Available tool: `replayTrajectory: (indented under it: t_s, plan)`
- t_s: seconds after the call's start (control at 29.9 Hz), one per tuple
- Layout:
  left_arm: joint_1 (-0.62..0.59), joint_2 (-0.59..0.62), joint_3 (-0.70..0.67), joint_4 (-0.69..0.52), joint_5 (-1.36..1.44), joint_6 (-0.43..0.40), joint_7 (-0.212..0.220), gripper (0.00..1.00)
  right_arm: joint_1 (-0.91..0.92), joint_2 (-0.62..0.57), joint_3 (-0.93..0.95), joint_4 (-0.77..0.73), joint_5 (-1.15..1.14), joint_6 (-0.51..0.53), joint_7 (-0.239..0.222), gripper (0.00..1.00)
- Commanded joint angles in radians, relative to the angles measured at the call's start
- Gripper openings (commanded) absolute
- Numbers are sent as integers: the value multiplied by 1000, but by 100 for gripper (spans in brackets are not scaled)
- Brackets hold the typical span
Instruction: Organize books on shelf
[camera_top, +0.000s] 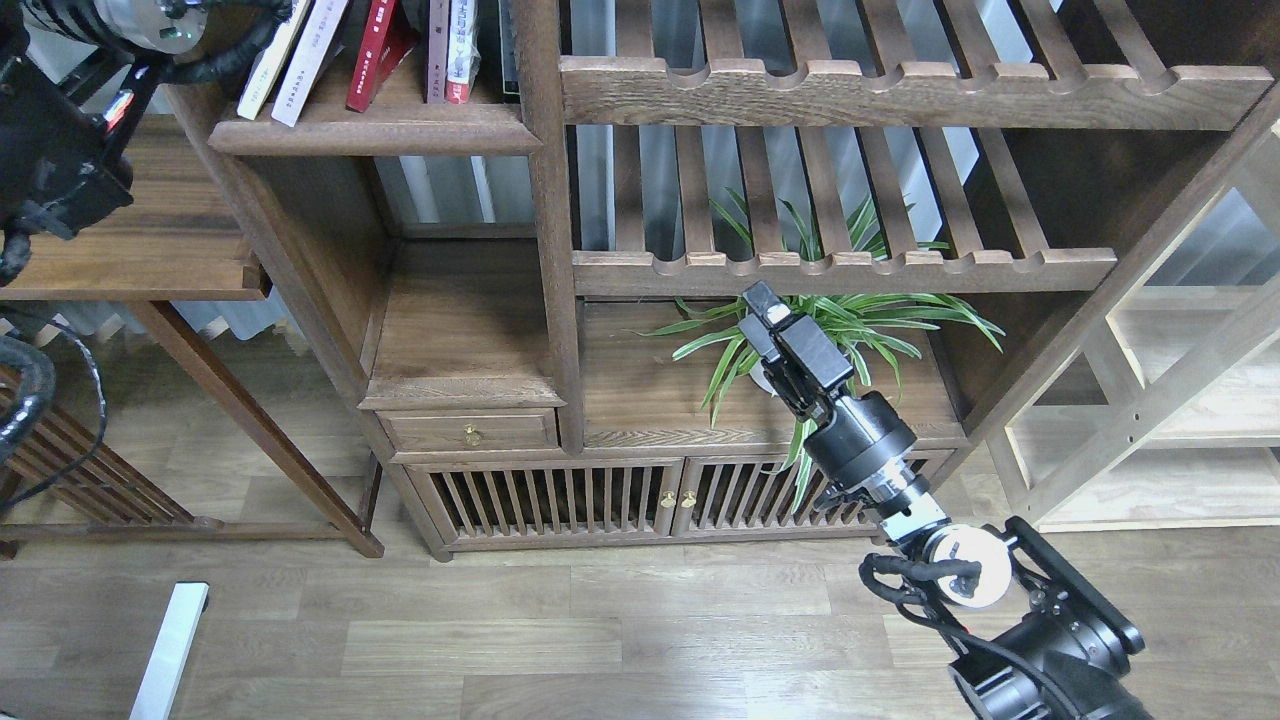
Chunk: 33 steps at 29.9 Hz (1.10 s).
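The shelf (372, 130) is the dark-brown board with a thick front lip at the top left. Several books stand on it, cut off by the top edge. The leftmost is a pale book with a yellow-green edge (262, 62), leaning right against a white-spined one (310, 58). Thin red (372, 50) and red-and-white volumes (452, 50) stand further right. My left arm's wrist (150, 18) is just left of the leftmost book; its gripper lies past the top edge. My right gripper (763, 300) points up in front of the plant, holding nothing visible; its fingers cannot be told apart.
A potted spider plant (850, 320) stands on the lower board behind my right gripper. Slatted racks (840, 270) fill the bookcase's right half. A drawer (470, 432) and slatted doors (550, 500) are below. A wooden side table (150, 250) stands on the left.
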Motion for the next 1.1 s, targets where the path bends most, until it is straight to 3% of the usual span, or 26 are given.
replayTrajectory:
  t_s: [0.0, 0.13, 0.27, 0.64, 0.87, 1.07]
  plan:
    - [1, 26, -6, -33, -5, -4, -49, 87, 0, -10, 1, 0, -1, 0, 0, 83]
    - [3, 67, -37, -54, -27, -74, -53, 97, 1, -7, 15, -20, -1, 0, 2, 86]
    - [6, 109, -58, -57, -40, -178, -53, 99, 1, -8, 20, -23, -1, 0, 2, 86]
    - [70, 163, -62, -96, -282, -580, -84, 99, 26, -2, 21, -23, -9, 0, 0, 86]
    - [139, 147, -49, -100, -442, -580, -67, 99, 26, 18, 69, -16, -12, 0, 0, 86]
    - [249, 55, -49, -145, -515, -580, -66, 99, 80, 35, 90, 13, -16, 0, 0, 85]
